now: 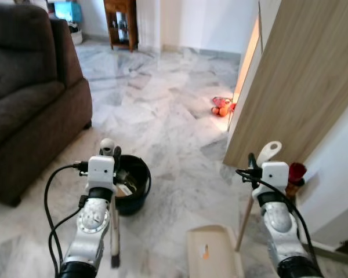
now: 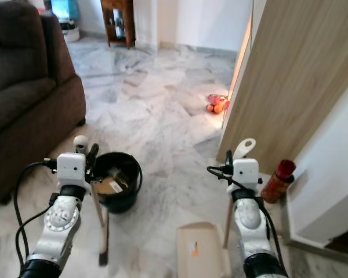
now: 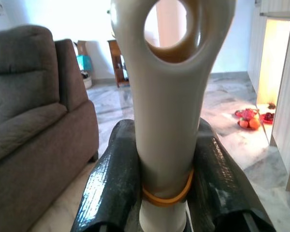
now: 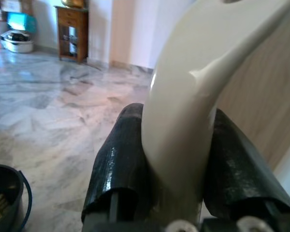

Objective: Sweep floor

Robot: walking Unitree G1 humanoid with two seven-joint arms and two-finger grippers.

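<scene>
My left gripper (image 3: 166, 193) is clamped on the cream handle top of the broom (image 1: 114, 231), both black fingers (image 3: 111, 188) pressed against it just above an orange rubber band (image 3: 166, 195); the hanging hole in the handle sits right above the grip. My right gripper (image 4: 179, 169) is closed the same way round the cream handle of the dustpan (image 1: 214, 252), whose looped end (image 1: 271, 150) pokes up above the wrist.

From the head cameras, the broom's stick drops from my left gripper almost straight down, leaning slightly, with the dark brush end on the marble floor (image 1: 162, 104) close in front of me. The dustpan's stick runs down and inward from my right gripper to the beige pan lying flat on the floor, so pan and brush are near each other, brush to the left of the pan. That is what the next stroke turns on, I'd judge: the left arm draws the brush rightward toward the pan mouth.

A black bucket (image 1: 136, 191) with scraps in it stands just beyond the broom stick. A brown sofa (image 1: 29, 104) is to the left, a wood panel (image 1: 296, 87) to the right, a red bottle (image 2: 276, 179) at its foot. The pan carries a small orange mark; I can't read any writing.
</scene>
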